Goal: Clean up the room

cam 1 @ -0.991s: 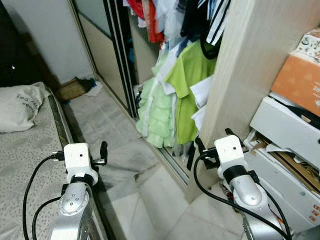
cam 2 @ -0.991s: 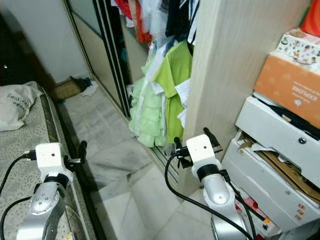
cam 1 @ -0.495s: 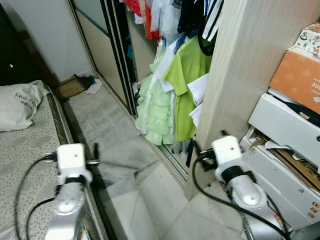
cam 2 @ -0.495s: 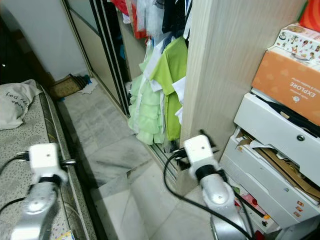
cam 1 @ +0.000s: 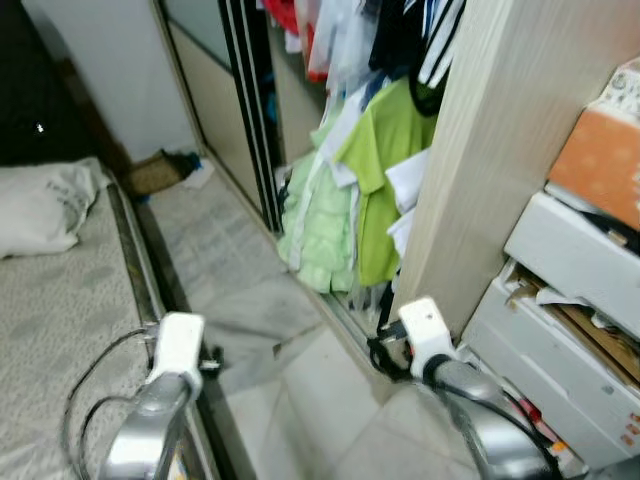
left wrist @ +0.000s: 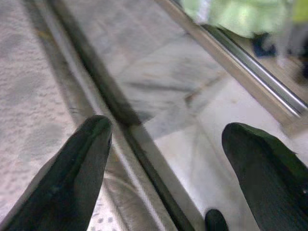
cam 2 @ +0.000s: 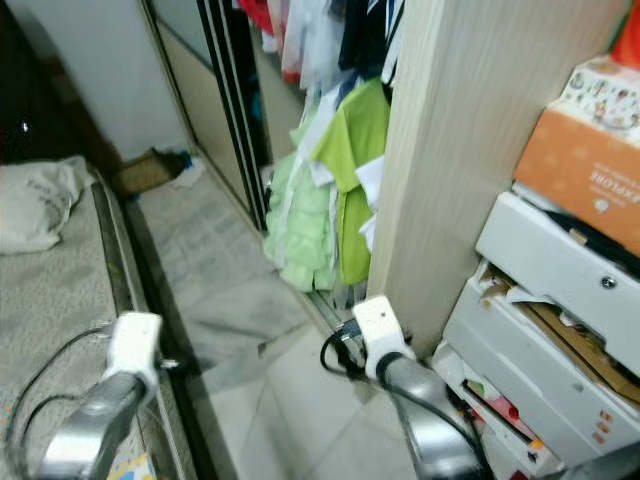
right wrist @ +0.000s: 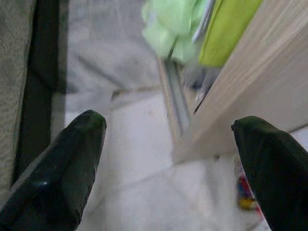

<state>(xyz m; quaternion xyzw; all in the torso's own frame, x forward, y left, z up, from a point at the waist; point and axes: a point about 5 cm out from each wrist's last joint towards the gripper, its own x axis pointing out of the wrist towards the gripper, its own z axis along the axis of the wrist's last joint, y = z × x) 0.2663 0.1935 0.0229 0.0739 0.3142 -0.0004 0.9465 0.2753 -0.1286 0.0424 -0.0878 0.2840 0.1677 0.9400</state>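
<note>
Compared with the frame one second ago, both arms have dropped lower and the whole scene has shifted slightly and blurred, so we read much of the shift as camera motion.

Left eye view: we see a strip of pale tiled floor (cam 1: 250, 300) running between the mattress (cam 1: 70, 330) edge and the wardrobe's sliding-door track; it is the open room for moving. A white pillow (cam 1: 40, 205) lies at the mattress's far corner. Green garments (cam 1: 350, 210) hang out past the wardrobe edge, beside a wooden panel (cam 1: 490, 160). White drawers (cam 1: 570, 300), partly open, stand at the panel's near side, with an orange box (cam 1: 600, 165) on top. Small clutter (cam 1: 165, 170) lies at the floor's far end.

Left wrist view: the left gripper (left wrist: 166, 159) hangs over the mattress edge and floor, fingers (left wrist: 72, 178) spread wide, holding nothing.

Right wrist view: the right gripper (right wrist: 173, 163) hangs over the floor by the panel's bottom corner, fingers (right wrist: 57, 168) spread wide, touching nothing.
</note>
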